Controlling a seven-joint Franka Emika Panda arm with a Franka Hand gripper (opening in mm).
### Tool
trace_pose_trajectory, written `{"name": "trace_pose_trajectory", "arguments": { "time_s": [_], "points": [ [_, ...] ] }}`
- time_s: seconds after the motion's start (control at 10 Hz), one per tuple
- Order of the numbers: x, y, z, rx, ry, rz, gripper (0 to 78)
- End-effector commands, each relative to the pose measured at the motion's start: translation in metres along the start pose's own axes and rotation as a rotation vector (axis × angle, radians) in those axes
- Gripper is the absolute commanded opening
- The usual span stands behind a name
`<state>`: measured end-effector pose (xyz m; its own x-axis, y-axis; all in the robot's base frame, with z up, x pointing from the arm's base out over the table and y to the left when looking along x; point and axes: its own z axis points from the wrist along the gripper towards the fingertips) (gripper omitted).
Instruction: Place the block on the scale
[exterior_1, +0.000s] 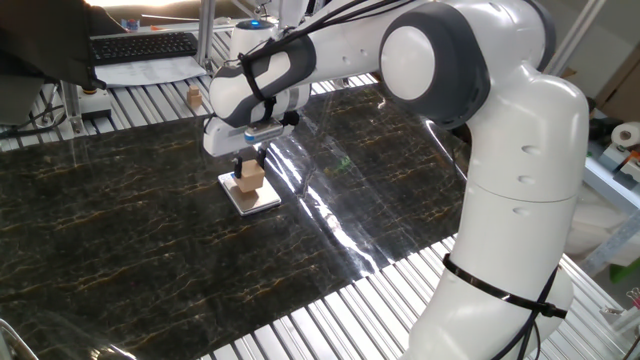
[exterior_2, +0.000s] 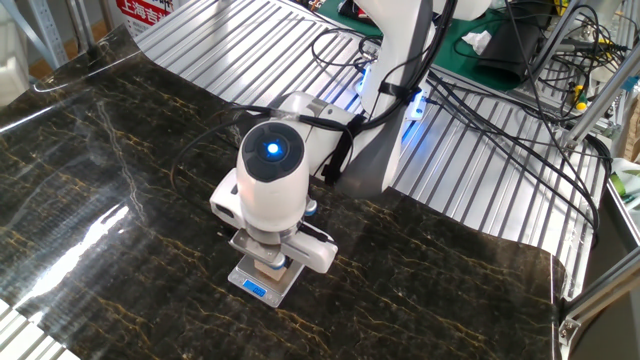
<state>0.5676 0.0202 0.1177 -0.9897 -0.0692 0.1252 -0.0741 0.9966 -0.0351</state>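
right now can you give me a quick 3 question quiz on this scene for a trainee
1. True or false: the block is directly above the scale.
2. Multiple choice: what surface does the scale sit on? A) a bare metal slatted top B) a dark marbled mat C) a white tray
3. Short answer: in the other fixed view, what colour is the scale's display strip?

Key
1. True. The block is between the fingers of the pincer, over the scale's platform; whether it already touches the platform cannot be told.
2. B.
3. Blue, along the edge nearest that camera.
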Motion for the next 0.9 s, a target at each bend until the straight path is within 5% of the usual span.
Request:
{"name": "trace_pose_trajectory", "arguments": {
  "time_s": [0.1, 0.9],
  "points": [
    [-0.002, -0.0015, -0.0022, 0.016, -0.026, -0.007, 1.1],
    [0.0038, -0.0027, 0.0047, 0.019, -0.018, -0.019, 1.1]
  ]
}}
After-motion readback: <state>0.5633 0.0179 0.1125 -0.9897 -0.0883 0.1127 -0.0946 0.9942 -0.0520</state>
